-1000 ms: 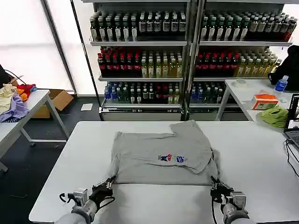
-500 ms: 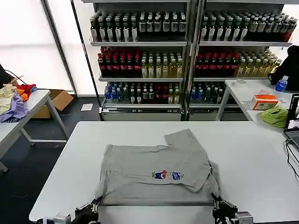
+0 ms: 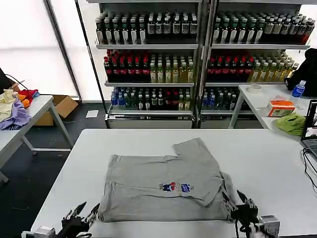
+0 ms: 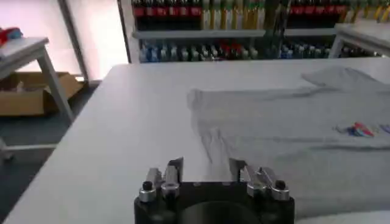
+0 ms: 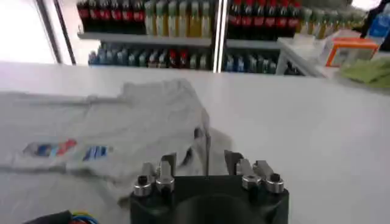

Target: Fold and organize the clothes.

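The grey shirt (image 3: 166,186) lies folded on the near middle of the white table (image 3: 277,158), its small red-and-blue chest print (image 3: 177,187) too small to read. My left pincer (image 3: 79,219) hangs spread apart and empty at its near left corner; my right pincer (image 3: 241,208), also parted and empty, at its near right corner.

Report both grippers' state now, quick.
Left gripper: open, holding nothing, at the grey shirt's near left corner.
Right gripper: open, holding nothing, at its near right corner.
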You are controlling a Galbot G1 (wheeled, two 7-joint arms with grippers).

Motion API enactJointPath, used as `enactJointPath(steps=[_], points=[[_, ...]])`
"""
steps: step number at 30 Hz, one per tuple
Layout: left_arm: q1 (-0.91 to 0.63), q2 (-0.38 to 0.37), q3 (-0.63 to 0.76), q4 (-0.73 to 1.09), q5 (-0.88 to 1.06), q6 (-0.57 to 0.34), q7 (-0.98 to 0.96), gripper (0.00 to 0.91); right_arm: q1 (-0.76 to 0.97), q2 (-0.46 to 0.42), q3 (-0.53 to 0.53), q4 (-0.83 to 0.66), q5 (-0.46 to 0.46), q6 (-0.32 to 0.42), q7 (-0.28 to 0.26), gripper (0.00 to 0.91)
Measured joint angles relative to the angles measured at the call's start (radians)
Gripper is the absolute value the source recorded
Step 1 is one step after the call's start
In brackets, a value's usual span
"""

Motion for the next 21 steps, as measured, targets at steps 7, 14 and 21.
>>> enactJointPath(steps=[7, 14, 21], points=[[-0.185, 0.118, 0.041, 0.128, -0.074, -0.005, 0.062, 0.907, 0.302, -0.033, -0.095, -0.238, 0.038, 0.004, -0.062, 0.907], [-0.448, 0.191, 0.172, 0.341, -0.108, -0.024, 0.115, 0.907, 0.577, -0.018, -0.221, -0.518, 0.041, 0.014, -0.105, 0.907], [-0.677, 0.208, 0.307, 0.557, -0.105, -0.046, 0.145, 0.907, 0.771, 0.019, -0.307, -0.757, 0.016, 0.032, -0.123, 0.907]])
